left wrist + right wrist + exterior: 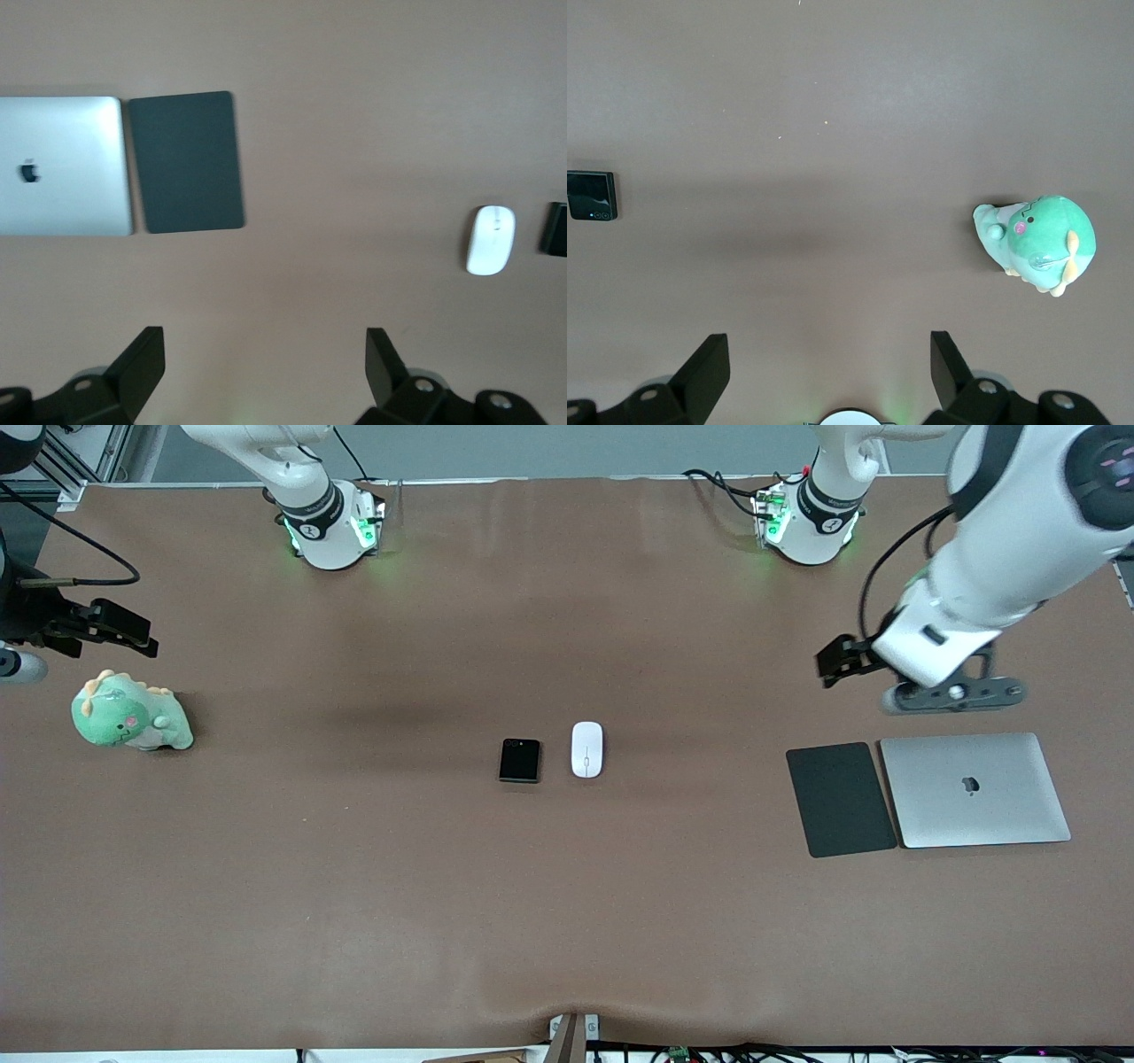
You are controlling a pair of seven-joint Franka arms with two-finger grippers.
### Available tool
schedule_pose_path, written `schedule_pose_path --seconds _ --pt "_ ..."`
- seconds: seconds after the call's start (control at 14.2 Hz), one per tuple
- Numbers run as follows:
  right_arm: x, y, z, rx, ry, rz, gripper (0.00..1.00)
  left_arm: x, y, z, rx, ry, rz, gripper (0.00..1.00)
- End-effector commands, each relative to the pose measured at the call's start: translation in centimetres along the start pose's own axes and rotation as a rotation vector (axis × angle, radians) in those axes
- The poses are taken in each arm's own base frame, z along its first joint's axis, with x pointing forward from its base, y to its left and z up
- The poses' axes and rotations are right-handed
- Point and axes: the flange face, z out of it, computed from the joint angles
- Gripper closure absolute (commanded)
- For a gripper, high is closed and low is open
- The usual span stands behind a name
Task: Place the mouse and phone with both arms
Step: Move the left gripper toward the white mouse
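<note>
Tabletop (pixel 354 886): a wide brown surface is carrying everything, with both arms' bases standing along the edge farthest from the front camera
Laptop (pixel 974 790): a closed silver laptop is lying toward the left arm's end of the tabletop
Mouse pad (pixel 840 799): a dark grey pad is lying just beside the laptop, on the side toward the middle
Left tool (pixel 837 662): it is hanging over bare tabletop just farther from the front camera than the pad, fingers spread wide and holding nothing
Right tool (pixel 115 627): it is hanging at the right arm's end, over the tabletop beside the plush dinosaur, fingers likewise spread and empty
Plush dinosaur (pixel 130 714): a green toy is sitting near the right arm's end, well apart from the task's things
Mouse (pixel 586 749): the white mouse is lying in the middle of the tabletop, on the side toward the left arm
Phone (pixel 519 760): the black phone is lying just beside the mouse, apart from it, on the side toward the right arm
Risk: with the two lying so close, both tools reaching in together could be crowding each other, and one finger could be nudging the neighbouring thing; the flat, glossy phone could be slipping out of a shallow pinch
Views: the left wrist view is showing laptop, pad, mouse and only an edge of the phone; the right wrist view is showing the phone and the dinosaur, not the mouse
</note>
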Motion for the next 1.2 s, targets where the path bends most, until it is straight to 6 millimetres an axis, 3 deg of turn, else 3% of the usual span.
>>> schedule_pose_path --seconds 0.0,0.07,0.21,0.56,0.84,1.12 --pt "0.5 -0.1 -0.1 0.017 -0.007 -0.004 0.0 0.5 3.4 2.2 -0.021 0.0 -0.038 0.0" --pt "0.6 0.1 0.2 0.016 -0.013 -0.002 0.0 0.6 4.9 3.3 -0.026 -0.001 -0.032 0.0" --pt "1.9 -0.1 2.7 0.016 -0.069 -0.004 0.0 1.1 7.4 5.8 -0.038 -0.004 -0.009 0.0" --pt "2.4 -1.4 3.8 0.013 -0.1 -0.027 0.0 0.8 14.1 12.3 -0.053 0.004 0.027 0.0" --pt "2.5 -2.1 3.9 0.011 -0.099 -0.04 0.0 -1.0 21.0 18.4 -0.067 0.011 -0.02 0.0" --pt "2.7 -3.1 4.4 0.008 -0.105 -0.058 0.0 -3.6 26.4 24.7 -0.067 0.013 -0.034 0.0"
